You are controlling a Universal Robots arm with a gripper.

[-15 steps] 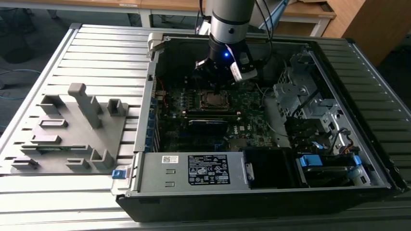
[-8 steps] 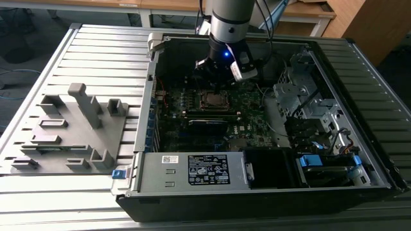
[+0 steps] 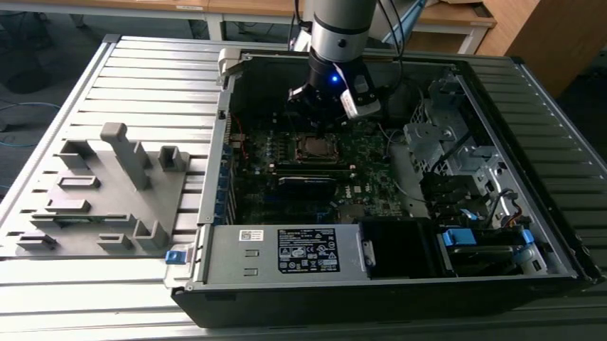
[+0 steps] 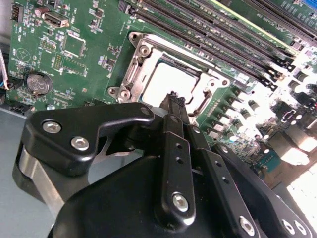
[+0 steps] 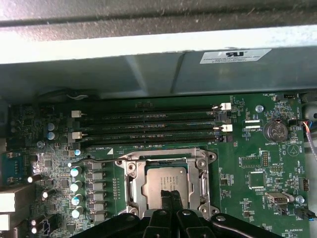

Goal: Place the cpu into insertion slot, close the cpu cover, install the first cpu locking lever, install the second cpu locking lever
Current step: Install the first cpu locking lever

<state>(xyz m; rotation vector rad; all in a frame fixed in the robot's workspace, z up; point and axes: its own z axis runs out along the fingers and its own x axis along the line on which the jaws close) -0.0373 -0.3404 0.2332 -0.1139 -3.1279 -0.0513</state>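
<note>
Gripper [image 5: 171,196] with both black fingers [image 4: 171,106] pressed together, no gap visible between them and nothing held. In both wrist views its tips hang just above the near edge of the cpu [image 5: 163,182]; whether they touch it cannot be told.

The cpu lies flat in the insertion slot [image 5: 191,184], silver-grey top upward. The cpu cover [image 5: 158,159] is down around the chip, which shows through the cover's square window. One thin wire locking lever [image 5: 94,161] runs along the slot's edge that faces the memory slots [image 5: 148,126], and its end reaches past the slot's corner towards a row of small capacitors [image 5: 75,186]. Whether it is latched cannot be told.

The slot sits on the green motherboard [image 5: 247,163], just beside the long black memory slots, with a coin cell [image 5: 275,131] well apart near one board edge.

In the exterior view the open computer case [image 3: 218,185] lies on the slatted metal bench [image 3: 142,78], and the arm [image 3: 340,28] comes down into it near the case's far wall. A grey fixture block [image 3: 104,192] stands on the bench at the exterior view's left, apart from the case.
</note>
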